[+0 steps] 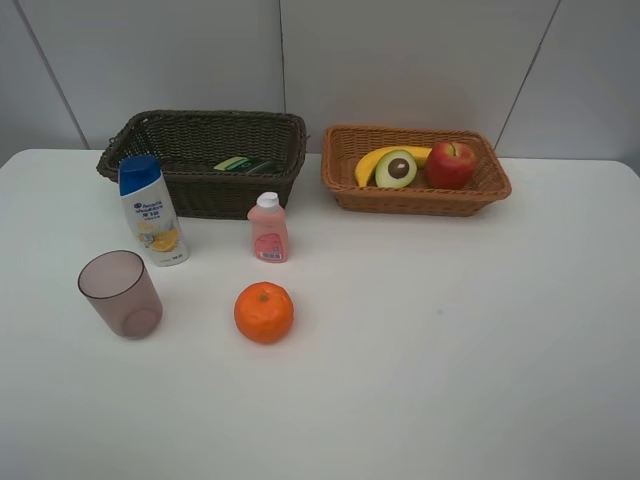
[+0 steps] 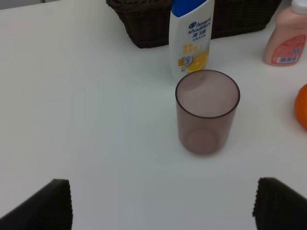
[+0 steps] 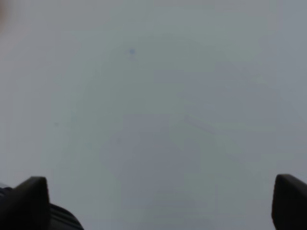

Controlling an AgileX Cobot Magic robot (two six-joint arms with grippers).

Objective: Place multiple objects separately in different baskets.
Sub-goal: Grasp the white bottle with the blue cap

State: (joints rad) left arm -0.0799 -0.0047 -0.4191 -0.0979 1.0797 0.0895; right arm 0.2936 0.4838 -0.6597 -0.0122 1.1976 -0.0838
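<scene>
The dark brown basket (image 1: 215, 192) stands at the back left with the dark green pump bottle (image 1: 245, 163) lying inside. The light tan basket (image 1: 410, 198) at the back right holds the banana (image 1: 372, 160), halved avocado (image 1: 397, 169) and red apple (image 1: 450, 165). On the table stand the shampoo bottle (image 1: 152, 212), pink bottle (image 1: 268, 229), mauve cup (image 1: 121, 294) and orange (image 1: 264, 312). Neither gripper shows in the high view. My left gripper (image 2: 163, 206) is open and empty, short of the cup (image 2: 207, 111). My right gripper (image 3: 158, 203) is open over bare table.
In the left wrist view the shampoo bottle (image 2: 191, 38) stands just behind the cup, with the dark basket (image 2: 144, 26) behind it, the pink bottle (image 2: 286, 39) and the orange (image 2: 302, 106) at the edge. A grey wall (image 1: 400, 60) backs the white table (image 1: 450, 350).
</scene>
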